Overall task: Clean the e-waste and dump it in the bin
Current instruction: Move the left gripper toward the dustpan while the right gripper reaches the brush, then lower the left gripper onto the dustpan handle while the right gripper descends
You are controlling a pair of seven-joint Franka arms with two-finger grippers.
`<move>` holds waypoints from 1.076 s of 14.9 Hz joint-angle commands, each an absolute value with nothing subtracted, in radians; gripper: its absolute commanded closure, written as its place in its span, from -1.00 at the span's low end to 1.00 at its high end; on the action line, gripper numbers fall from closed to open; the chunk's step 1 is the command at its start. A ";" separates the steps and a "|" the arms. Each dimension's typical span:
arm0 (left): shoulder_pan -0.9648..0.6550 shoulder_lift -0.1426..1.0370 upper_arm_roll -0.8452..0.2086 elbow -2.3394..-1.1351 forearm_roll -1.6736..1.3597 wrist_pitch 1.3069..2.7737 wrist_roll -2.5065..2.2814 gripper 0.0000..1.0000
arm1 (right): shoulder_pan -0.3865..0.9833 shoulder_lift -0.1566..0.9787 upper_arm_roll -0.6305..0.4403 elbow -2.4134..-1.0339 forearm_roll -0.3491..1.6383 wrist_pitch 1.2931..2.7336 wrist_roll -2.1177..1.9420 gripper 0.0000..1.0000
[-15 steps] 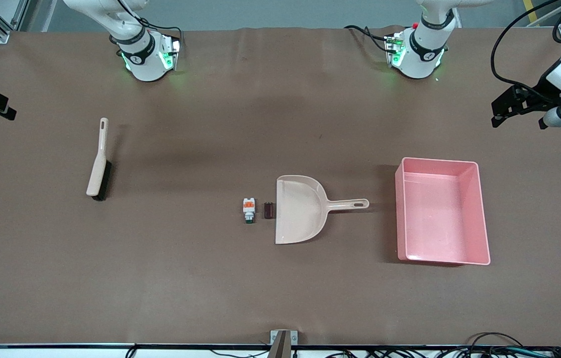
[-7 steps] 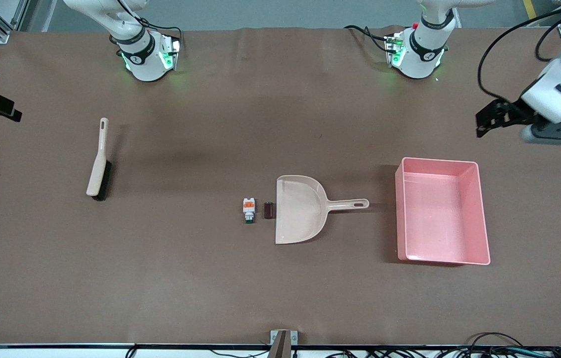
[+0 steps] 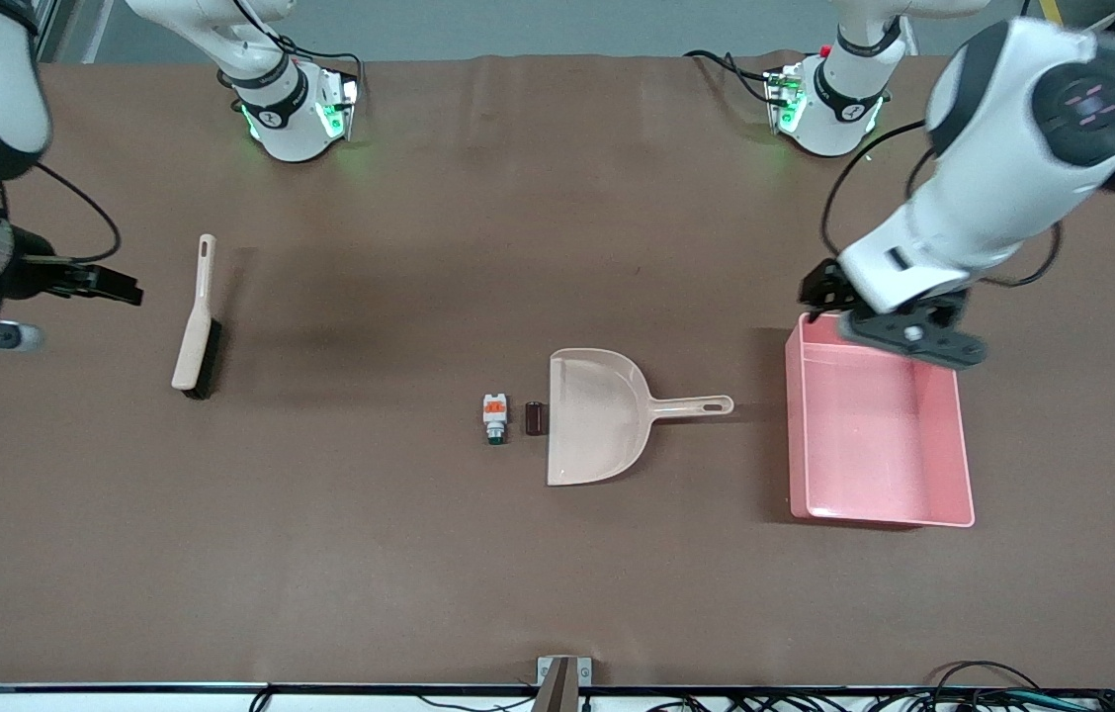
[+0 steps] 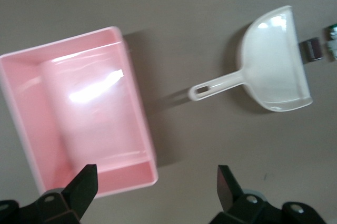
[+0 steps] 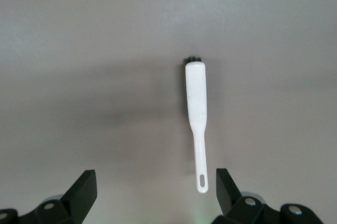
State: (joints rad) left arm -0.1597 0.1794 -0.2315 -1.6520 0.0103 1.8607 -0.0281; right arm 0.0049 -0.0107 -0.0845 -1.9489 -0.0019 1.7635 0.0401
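Both hands are spread wide and empty, the left hand (image 3: 819, 289) over the pink bin's (image 3: 953, 415) rim, the right hand (image 3: 118, 287) near the brush (image 3: 194, 336), while the e-waste (image 3: 513, 418) lies on the tabletop just beside the dustpan's (image 3: 597, 415) mouth.

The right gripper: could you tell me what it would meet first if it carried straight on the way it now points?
Probably the brush: the right gripper is open and empty, with the brush's handle lying between its fingertips in the right wrist view. Nothing else shows in that line, though its height above the table is unclear.
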 commanded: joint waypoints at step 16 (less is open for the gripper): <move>-0.321 0.578 -0.288 -1.612 0.202 2.212 0.359 -0.91 | -0.098 -0.110 -0.089 -2.562 -0.029 2.359 -0.127 -1.00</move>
State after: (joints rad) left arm -0.3173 0.5368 -0.2884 -1.6493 0.1754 2.2051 0.3075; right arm -0.0866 -0.0839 -0.0961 -2.5151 -0.0176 2.3298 -0.1097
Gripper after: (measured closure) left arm 0.031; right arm 0.000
